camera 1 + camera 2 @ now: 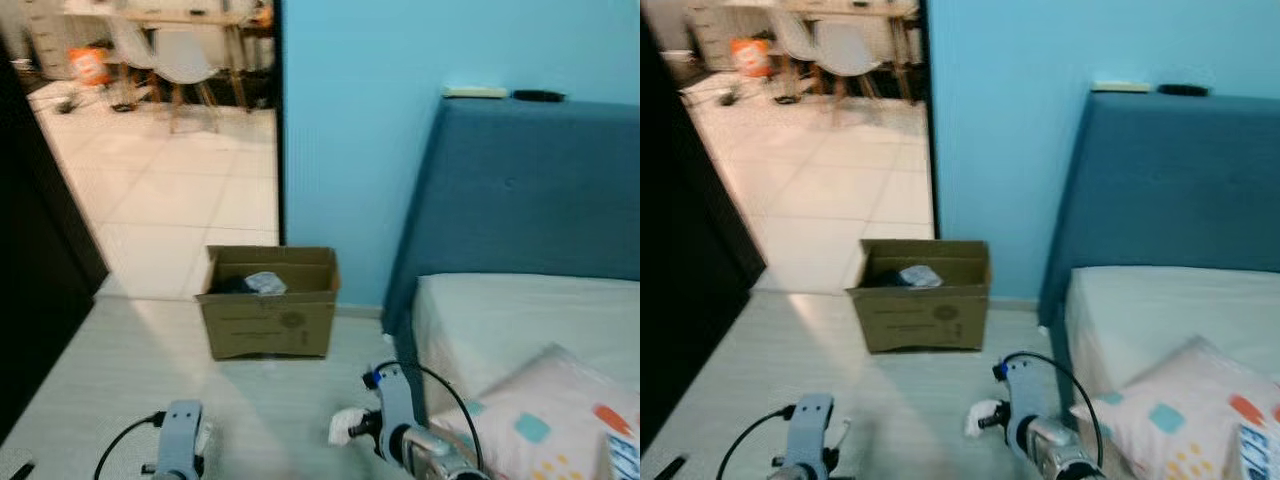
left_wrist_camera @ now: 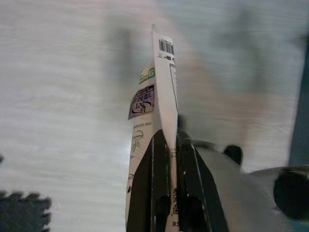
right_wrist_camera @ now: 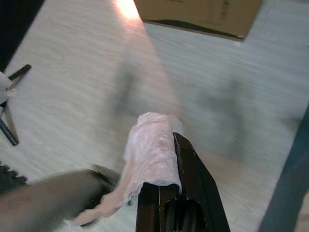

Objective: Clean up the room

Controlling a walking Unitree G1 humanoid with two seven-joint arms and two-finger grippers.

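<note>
The left claw [image 2: 169,193] is clamped on a flat white carton [image 2: 161,92] with a barcode and green print. The right claw [image 3: 169,193] pinches a crumpled pale-pink tissue [image 3: 149,150] above the floor [image 1: 130,360], near the open cardboard box [image 1: 268,315].

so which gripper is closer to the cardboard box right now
The right one. The left gripper, shut on a flat carton, is below and left of the cardboard box; the right gripper, shut on a crumpled tissue, is below and right of it.
</note>
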